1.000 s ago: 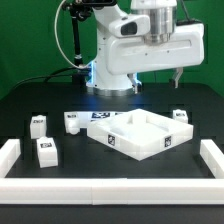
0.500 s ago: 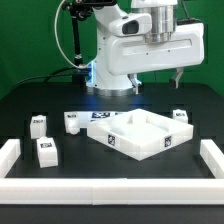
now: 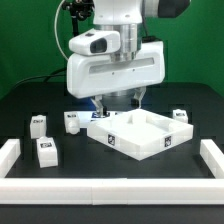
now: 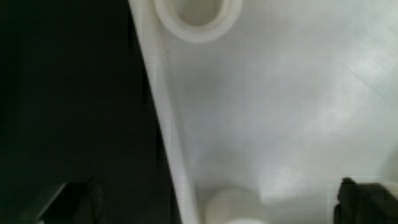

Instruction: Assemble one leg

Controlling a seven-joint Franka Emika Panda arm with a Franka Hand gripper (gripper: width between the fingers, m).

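**Colleague:** What is on your screens? Start at the exterior view's left.

**Me:** I see a black worktop (image 3: pixel 30 100). At its far left edge lies a white rail (image 3: pixel 8 155), part of a low border that also runs along the near edge and the exterior view's right. Just inside it lie two small white posts with black-and-white tags. The first leg (image 3: pixel 38 124) is farther back and the second leg (image 3: pixel 45 151) is nearer the camera, the two apart. A little to the right, the third leg (image 3: pixel 71 122) lies by itself.

**Colleague:** And the middle?

**Me:** The large white rimmed panel (image 3: pixel 135 150) lies flat on the worktop, one corner toward the camera. My arm (image 3: pixel 112 65) hangs low over the panel's back-left edge. The tool (image 3: pixel 120 104) is released: its two dark fingers stand wide apart with nothing gripped. I cannot tell whether they touch the panel.

**Colleague:** What does the wrist view add?

**Me:** White panel surface fills most of it, with black worktop along one side. A round ring (image 4: pixel 196 15) shows in the panel. The dark fingertips (image 4: pixel 365 198) sit at opposite edges of the picture. Between them is a small rounded white shape (image 4: pixel 231 205), and I cannot tell what it is.

**Colleague:** Anything further right?

**Me:** The fourth leg (image 3: pixel 180 117) lies near the panel's right corner. I cannot tell whether they touch. All four legs rest on the worktop, apart from the tool.
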